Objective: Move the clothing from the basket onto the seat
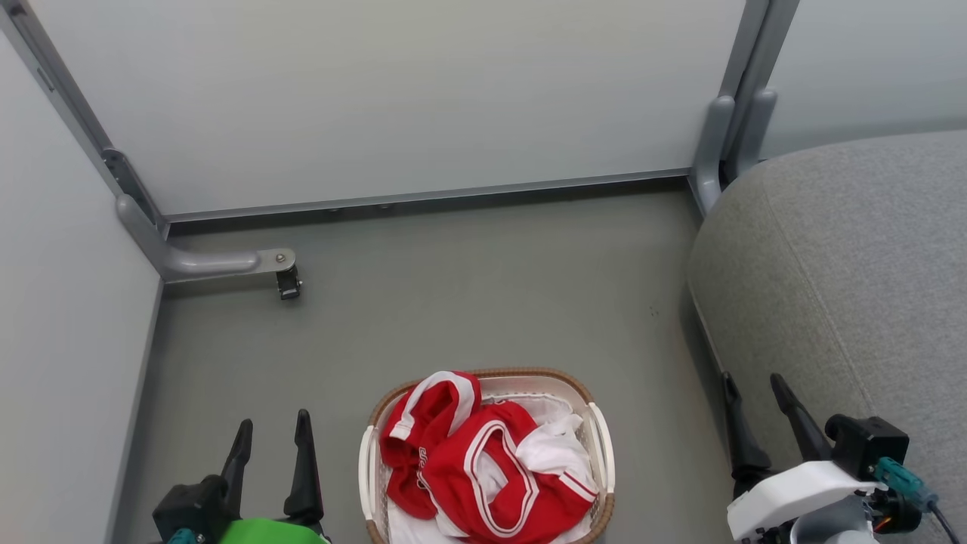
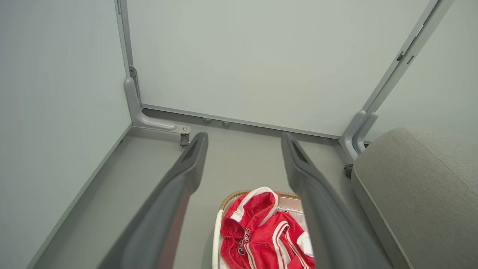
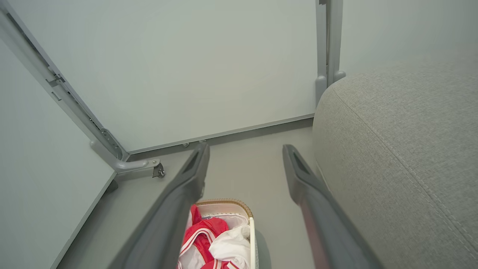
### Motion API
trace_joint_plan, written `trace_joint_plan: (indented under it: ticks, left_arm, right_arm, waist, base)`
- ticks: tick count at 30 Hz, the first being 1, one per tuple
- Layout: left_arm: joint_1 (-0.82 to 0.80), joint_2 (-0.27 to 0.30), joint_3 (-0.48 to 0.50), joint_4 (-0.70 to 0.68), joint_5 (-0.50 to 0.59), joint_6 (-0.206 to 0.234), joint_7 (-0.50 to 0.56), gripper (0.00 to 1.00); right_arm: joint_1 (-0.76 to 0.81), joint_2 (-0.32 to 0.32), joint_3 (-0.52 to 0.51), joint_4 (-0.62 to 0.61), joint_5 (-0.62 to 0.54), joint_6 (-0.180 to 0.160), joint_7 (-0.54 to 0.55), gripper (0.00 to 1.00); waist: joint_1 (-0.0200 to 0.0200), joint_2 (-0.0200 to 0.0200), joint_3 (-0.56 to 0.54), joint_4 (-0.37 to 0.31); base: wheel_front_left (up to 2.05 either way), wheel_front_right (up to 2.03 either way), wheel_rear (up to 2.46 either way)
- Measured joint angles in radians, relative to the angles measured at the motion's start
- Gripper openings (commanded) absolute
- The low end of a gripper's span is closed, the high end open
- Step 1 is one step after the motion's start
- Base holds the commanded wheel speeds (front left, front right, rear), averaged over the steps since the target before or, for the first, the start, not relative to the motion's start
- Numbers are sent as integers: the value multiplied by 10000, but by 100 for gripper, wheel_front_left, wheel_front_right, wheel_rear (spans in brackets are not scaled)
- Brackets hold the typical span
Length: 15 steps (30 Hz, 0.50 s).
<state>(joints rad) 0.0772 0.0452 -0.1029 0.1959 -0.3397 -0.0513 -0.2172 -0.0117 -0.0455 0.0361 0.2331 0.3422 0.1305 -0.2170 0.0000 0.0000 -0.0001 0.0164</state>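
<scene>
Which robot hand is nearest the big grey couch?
The right gripper, right beside the seat; the left gripper is on the other side of the basket, farther away.

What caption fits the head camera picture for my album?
Red clothing sits in the basket between the left gripper and right gripper, jaws open, grey seat at right.

Clothing (image 1: 483, 468) soft red cloth; basket (image 1: 604, 446) perforated plastic, woven brown rim – seat (image 1: 854, 264) beside right gripper (image 1: 752, 378) coarse matt grey weave.
</scene>
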Motion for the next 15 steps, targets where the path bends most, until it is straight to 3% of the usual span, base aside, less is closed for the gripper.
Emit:
trace_joint_plan:
  ticks: [15]
  left_arm:
    - [58, 8, -44, 261, 907, 0, -305, 100]
  right_arm:
    - [-2, -8, 127, 291, -1001, 2, -301, 100]
  waist:
    - [0, 0, -23, 44]
  base:
    - [0, 0, 0]
